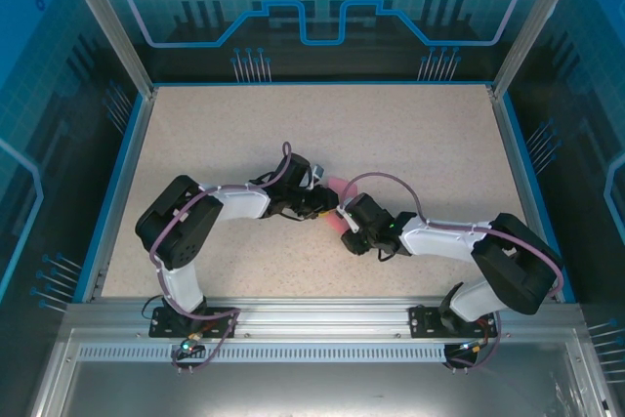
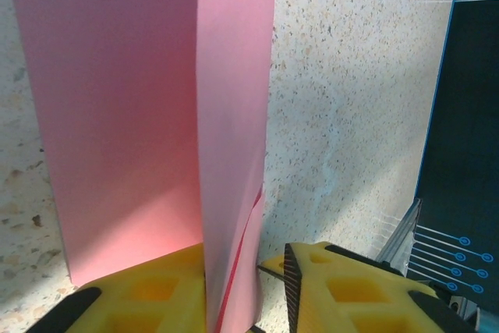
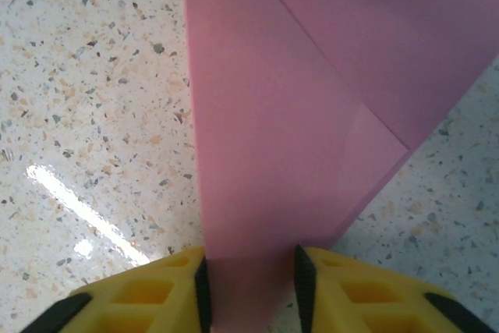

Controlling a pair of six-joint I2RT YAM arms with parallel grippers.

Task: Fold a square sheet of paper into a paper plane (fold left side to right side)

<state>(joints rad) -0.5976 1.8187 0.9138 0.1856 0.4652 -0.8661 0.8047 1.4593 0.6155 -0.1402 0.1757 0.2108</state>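
Left gripper, right gripper at paper

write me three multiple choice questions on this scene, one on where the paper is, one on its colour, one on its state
1. Where is the paper sheet?
A) at the far left corner
B) in the middle of the table, between the left gripper and the right gripper
C) on the metal rail

2. What colour is it?
A) blue
B) green
C) pink

3. What state is it in?
A) flat and unfolded
B) folded, with a diagonal flap edge
C) crumpled into a ball

Key: 1 B, the top view shows it where the two grippers meet; 2 C, both wrist views show pink; 3 B, the right wrist view shows one layer's slanted edge lying over another.
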